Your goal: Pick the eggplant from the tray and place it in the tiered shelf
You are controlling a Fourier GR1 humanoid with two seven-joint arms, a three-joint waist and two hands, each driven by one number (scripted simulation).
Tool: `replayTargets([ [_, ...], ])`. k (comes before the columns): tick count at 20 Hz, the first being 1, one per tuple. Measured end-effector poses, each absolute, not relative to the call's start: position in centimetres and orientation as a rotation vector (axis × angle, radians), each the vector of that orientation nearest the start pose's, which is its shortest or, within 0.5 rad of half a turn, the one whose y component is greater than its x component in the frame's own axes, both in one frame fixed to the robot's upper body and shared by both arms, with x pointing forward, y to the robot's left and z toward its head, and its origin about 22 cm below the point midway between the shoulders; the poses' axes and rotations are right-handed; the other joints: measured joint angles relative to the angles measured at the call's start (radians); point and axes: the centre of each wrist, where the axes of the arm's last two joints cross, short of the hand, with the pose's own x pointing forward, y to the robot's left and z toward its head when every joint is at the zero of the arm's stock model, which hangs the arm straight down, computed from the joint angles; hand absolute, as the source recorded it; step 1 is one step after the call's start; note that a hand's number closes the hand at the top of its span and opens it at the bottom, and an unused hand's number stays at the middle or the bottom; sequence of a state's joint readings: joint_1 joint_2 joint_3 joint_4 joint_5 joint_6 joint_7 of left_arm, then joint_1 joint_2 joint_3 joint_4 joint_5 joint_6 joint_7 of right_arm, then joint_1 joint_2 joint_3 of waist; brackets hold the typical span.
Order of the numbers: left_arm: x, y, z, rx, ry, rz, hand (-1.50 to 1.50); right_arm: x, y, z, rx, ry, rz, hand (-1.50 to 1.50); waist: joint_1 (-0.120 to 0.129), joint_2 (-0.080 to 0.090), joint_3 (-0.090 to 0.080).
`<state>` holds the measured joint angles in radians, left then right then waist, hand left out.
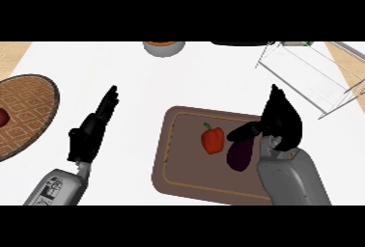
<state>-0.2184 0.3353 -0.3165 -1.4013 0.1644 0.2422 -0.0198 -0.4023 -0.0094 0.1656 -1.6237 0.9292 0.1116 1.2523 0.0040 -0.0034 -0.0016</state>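
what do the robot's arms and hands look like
Both forearms are smooth grey casings, rounded and widening toward the lower edge. The left forearm bears small dark markings on its shell; the right forearm looks plain. Each ends in a black hand, left hand and right hand, with slim fingers. No cables show.

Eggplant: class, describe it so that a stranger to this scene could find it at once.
Find the brown tray on the white counter. On its right half, by the right hand, lies the eggplant. It is dark purple; the pepper beside it is orange-red.
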Motion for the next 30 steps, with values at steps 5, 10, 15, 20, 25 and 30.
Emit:
replayTargets([
  [5,28.2,22.6,1.1,0.107,-1.568,-0.265,0.00,30.5,-14.2,10.6,-0.941,-0.756,0.383,-1.50,0.000,0.001,0.000],
  [10,28.1,22.1,1.3,0.100,-1.569,-0.266,0.00,30.6,-14.2,9.4,-0.939,-0.712,0.408,-1.50,0.002,0.001,0.001],
  [15,28.3,22.0,1.7,0.103,-1.571,-0.262,0.00,30.7,-14.3,8.9,-0.933,-0.690,0.416,-1.50,0.001,0.001,0.001],
  [20,28.5,21.9,1.5,0.099,-1.571,-0.256,0.00,30.6,-14.0,7.8,-0.937,-0.662,0.441,-1.50,0.000,0.002,0.001],
  [25,28.6,22.3,1.6,0.102,-1.573,-0.261,0.00,30.5,-14.0,6.6,-0.940,-0.627,0.451,-1.50,0.002,0.003,0.001],
  [30,28.6,22.5,1.8,0.109,-1.572,-0.260,0.00,30.6,-14.3,5.9,-0.941,-0.608,0.442,-1.50,0.001,0.002,0.001],
])
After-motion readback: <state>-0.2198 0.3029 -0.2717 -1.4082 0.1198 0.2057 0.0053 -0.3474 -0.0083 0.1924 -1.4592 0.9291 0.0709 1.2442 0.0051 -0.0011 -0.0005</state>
